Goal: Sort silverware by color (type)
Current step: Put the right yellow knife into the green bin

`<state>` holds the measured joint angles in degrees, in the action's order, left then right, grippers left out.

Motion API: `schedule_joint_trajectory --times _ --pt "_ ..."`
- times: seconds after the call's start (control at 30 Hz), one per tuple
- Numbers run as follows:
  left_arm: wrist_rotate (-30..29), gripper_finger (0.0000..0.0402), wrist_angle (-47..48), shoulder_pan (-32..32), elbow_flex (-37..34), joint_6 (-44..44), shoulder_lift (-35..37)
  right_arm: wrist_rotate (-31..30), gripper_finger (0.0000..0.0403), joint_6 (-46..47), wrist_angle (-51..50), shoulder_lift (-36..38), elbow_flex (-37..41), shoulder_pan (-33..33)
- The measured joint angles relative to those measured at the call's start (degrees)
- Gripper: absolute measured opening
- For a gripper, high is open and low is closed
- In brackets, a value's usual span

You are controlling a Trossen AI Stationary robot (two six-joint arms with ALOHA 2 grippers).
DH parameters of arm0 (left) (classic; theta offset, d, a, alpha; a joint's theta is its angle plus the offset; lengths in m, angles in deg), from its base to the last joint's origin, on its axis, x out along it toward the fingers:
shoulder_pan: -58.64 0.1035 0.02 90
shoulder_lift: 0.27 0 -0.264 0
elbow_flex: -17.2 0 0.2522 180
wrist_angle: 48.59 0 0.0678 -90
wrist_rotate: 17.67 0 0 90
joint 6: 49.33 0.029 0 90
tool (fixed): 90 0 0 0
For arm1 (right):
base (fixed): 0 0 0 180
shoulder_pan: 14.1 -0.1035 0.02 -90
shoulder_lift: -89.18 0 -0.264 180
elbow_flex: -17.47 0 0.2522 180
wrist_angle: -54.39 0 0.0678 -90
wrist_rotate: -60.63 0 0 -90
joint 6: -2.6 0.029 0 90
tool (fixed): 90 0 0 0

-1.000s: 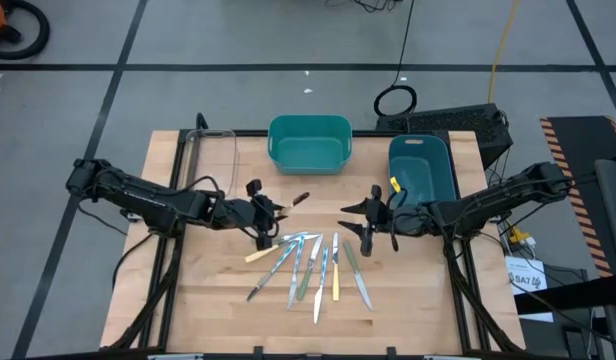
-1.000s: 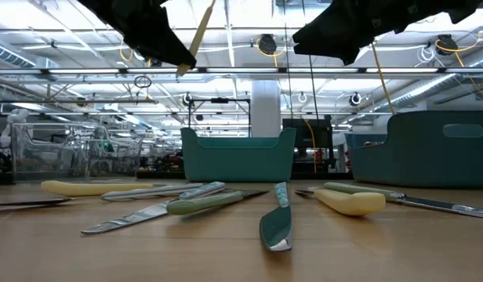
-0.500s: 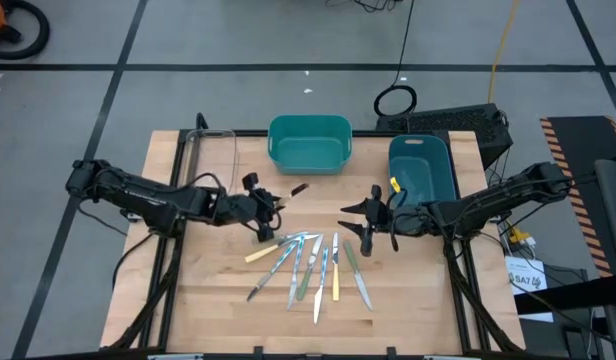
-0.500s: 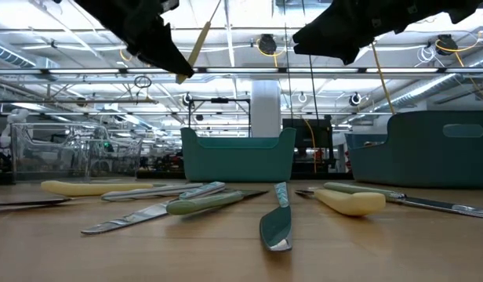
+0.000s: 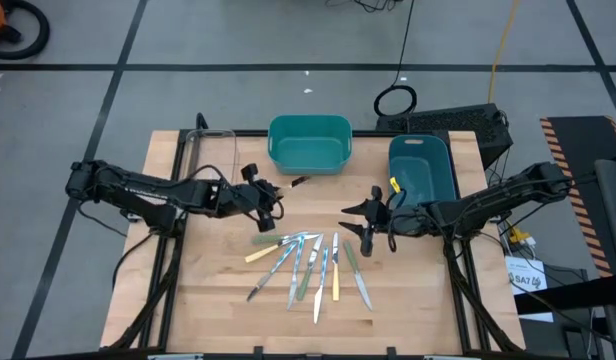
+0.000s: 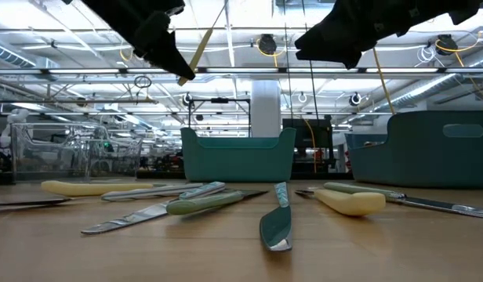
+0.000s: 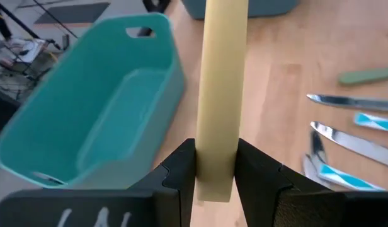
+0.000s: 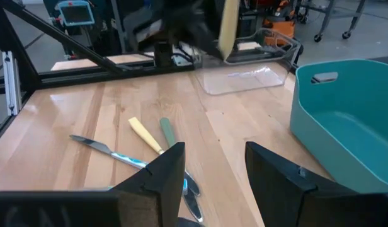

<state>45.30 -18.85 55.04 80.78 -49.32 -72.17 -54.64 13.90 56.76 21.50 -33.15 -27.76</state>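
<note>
My left gripper hovers over the table between the clear tray and the teal bin, shut on a yellow-handled utensil. Several other pieces of silverware, with yellow, pale green and light blue handles, lie flat in a loose fan on the table nearer the front. My right gripper hangs open to the right of the pile, with nothing between its fingers. The low view shows the held utensil high above the table. My left gripper pinches the yellow handle near its free end between its two fingers. The utensil runs forward, along the way the fingers point, toward the teal bin. It is lifted clear of the table and slants upward.
A blue bin stands at the far right, beside the teal bin. The clear tray stands at the far left corner. Bare wood lies at the table's near left and near right.
My left gripper has moved toward the table's far edge, closer to the teal bin, carrying the yellow-handled utensil clear of the table. The utensil's far end has swung with it toward the bin.
</note>
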Motion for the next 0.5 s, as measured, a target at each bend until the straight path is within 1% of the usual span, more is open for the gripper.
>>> schedule_joint_trajectory --times 0.1,0.2,0.3,0.37,0.5 --pt "0.0 0.0099 1.8 2.4 2.9 3.4 0.0 0.0 0.016 -0.1 -0.4 0.0 0.0 0.0" --pt "0.1 0.0099 5.6 5.2 7.2 7.6 0.0 0.0 0.016 -0.3 -0.5 0.0 0.0 0.0" --pt "2.4 0.0099 10.2 8.8 11.1 11.7 -0.4 0.0 0.016 -0.2 -1.0 0.0 0.0 0.0" --pt "5.3 0.0099 11.6 11.3 12.5 15.3 -0.6 -0.1 0.016 0.3 -1.4 0.0 0.0 0.0" --pt "13.7 0.0099 11.3 17.0 12.5 22.0 -1.0 0.0 0.016 1.9 -2.4 0.0 0.0 0.0"
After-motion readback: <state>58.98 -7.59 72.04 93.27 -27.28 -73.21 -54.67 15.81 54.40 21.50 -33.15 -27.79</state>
